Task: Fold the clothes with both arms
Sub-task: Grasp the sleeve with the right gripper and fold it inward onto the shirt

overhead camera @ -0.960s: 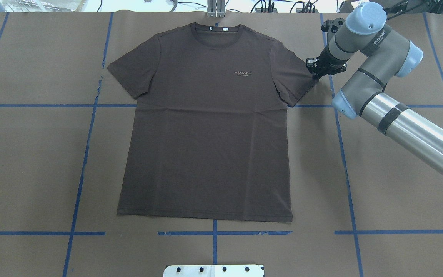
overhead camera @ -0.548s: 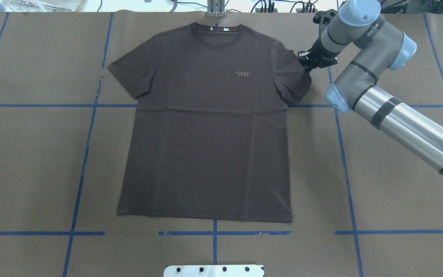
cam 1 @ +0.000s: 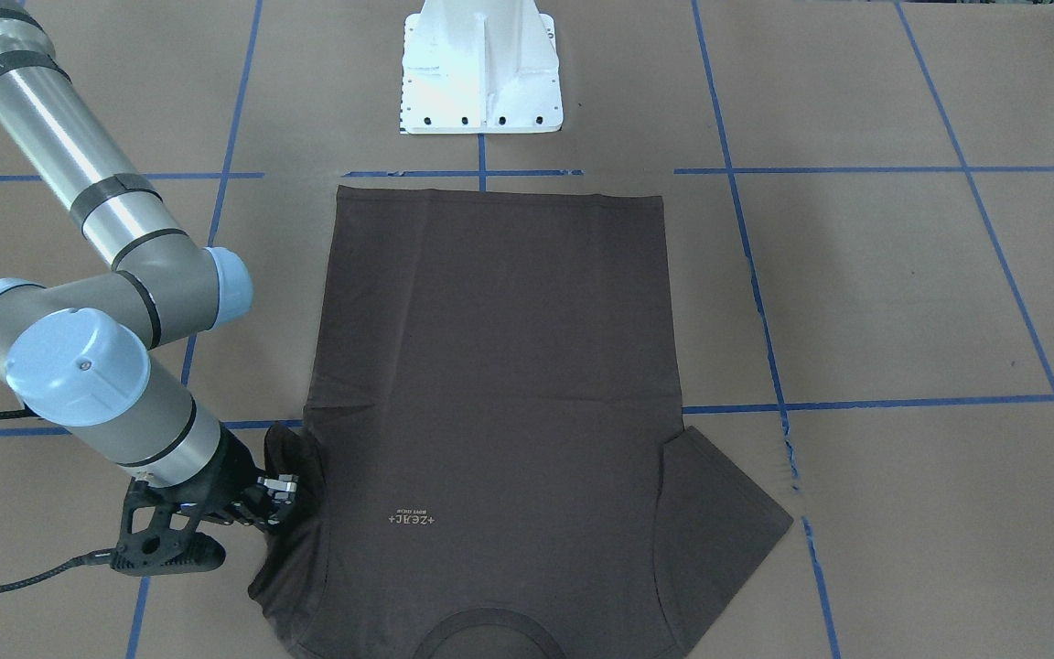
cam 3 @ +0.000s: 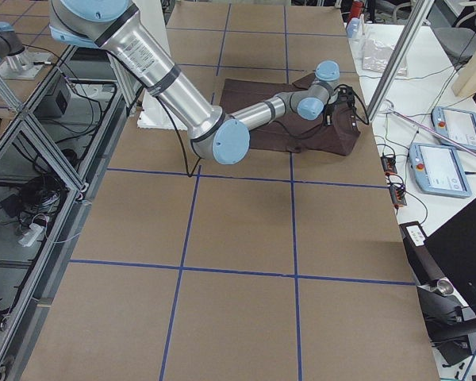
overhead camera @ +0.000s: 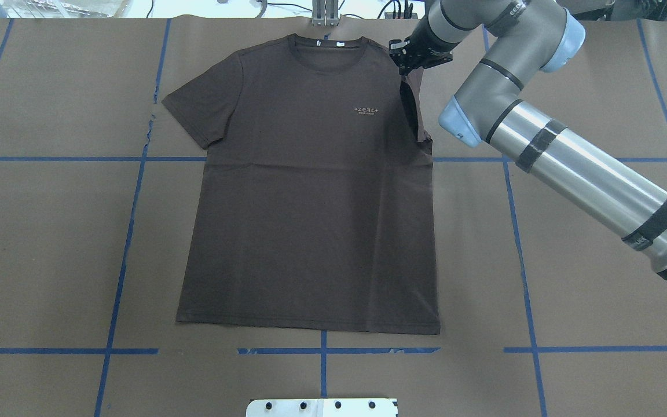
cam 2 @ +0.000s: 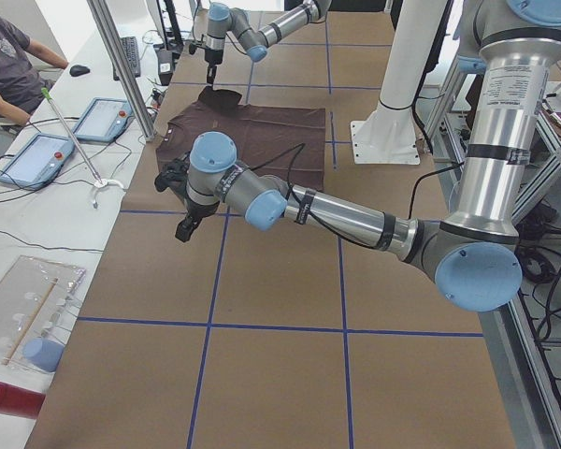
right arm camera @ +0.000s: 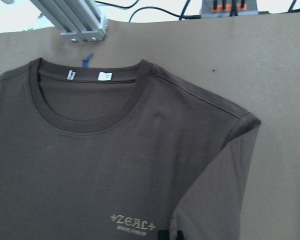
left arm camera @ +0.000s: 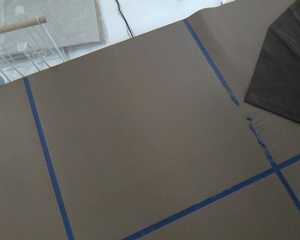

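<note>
Brown T-shirt (overhead camera: 310,202) flat on surface (overhead camera: 50,231), right claw (overhead camera: 407,62) pinching its sleeve (overhead camera: 407,107) at 1 o'clock, left claw (cam 2: 181,230) open

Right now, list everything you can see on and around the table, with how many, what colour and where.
T-shirt: one, dark brown, flat at table centre, collar away from the robot
table: one, brown paper cover
tape lines: several, blue, a grid across the paper
base pedestal: one, white, at the robot's edge
tablets: two, pale blue, on the white side bench
person: one, grey top, at that bench
right arm: one, silver-grey, reaching to the shirt's shoulder
right gripper: one, black, pinching the sleeve, which is folded inward
left arm: one, silver-grey, over bare paper
left gripper: one, black, beside the shirt; open
</note>
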{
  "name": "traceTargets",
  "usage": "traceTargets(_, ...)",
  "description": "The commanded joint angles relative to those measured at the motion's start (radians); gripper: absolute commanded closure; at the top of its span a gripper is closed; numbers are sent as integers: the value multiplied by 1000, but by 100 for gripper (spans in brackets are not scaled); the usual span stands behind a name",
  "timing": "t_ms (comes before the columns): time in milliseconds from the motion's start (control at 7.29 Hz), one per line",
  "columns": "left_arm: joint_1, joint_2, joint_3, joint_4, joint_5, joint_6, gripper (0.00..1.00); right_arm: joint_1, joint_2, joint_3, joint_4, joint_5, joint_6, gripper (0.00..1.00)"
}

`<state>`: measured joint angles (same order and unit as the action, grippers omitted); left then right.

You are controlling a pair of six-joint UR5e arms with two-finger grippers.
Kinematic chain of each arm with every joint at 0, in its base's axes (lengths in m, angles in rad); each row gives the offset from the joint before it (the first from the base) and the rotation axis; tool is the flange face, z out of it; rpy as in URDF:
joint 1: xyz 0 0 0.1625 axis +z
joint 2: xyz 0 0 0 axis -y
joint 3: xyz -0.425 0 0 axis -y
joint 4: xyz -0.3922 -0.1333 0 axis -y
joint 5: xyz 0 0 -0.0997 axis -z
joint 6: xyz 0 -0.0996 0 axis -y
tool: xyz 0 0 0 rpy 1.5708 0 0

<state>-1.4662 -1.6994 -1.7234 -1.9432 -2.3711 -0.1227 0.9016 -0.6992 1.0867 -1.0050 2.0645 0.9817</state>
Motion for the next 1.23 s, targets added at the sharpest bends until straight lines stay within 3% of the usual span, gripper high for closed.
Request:
traceTargets(0, 0, 1, -5, 1, -29, -2, 0, -65, 23, 1, 2, -91, 0, 100)
traceTargets(137, 0, 1, -7, 1, -36, -3, 0, -73, 20, -4, 3, -98, -1, 1)
traceTargets(411, 0, 1, -2, 0, -37, -2, 0, -75, 13, -4, 29, -110, 14, 0)
traceTargets(548, 1, -3, 5, -9, -36, -24, 0, -75, 20, -4, 26, -110, 111, 0)
traceTargets(685, 12, -40, 13, -11, -25, -143, 0, -67, 26, 4, 20, -100, 158, 0)
traceTargets(823, 102, -105, 24, -11, -17, -295, 0, -49, 24, 22, -30, -58, 179, 0)
traceTargets(1097, 312, -237, 42, -31, 136, -682, 0, 58, -9, 155, -314, 114, 147, 0)
